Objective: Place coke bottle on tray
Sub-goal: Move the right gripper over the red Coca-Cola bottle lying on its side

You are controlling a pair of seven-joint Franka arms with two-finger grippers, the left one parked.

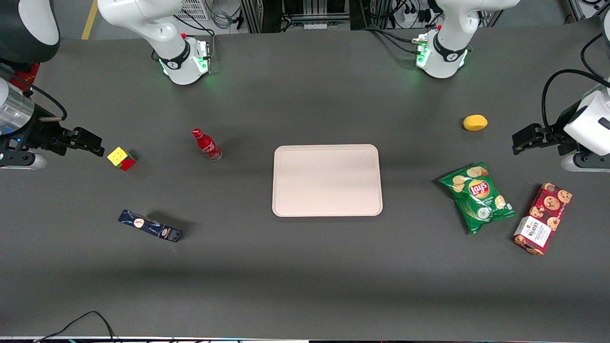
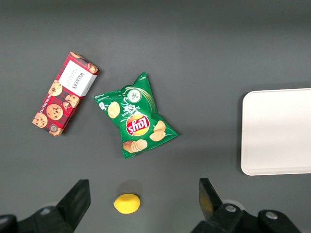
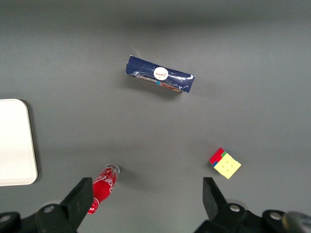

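Note:
The coke bottle (image 1: 206, 144) is a small red bottle with a red cap and white script. It lies on its side on the dark table beside the tray (image 1: 327, 180), toward the working arm's end. The tray is large, flat, pale pinkish-beige, and holds nothing. My right gripper (image 1: 90, 143) hovers at the working arm's end of the table, open and empty, well apart from the bottle. In the right wrist view the bottle (image 3: 102, 191) shows close to one finger (image 3: 81, 194) of the open gripper (image 3: 146, 194), with the tray's corner (image 3: 14, 141) in sight.
A Rubik's cube (image 1: 121, 158) lies between the gripper and the bottle. A dark blue box (image 1: 150, 226) lies nearer the front camera. Toward the parked arm's end are a lemon (image 1: 475, 122), a green Lay's bag (image 1: 478, 196) and a red cookie box (image 1: 543, 218).

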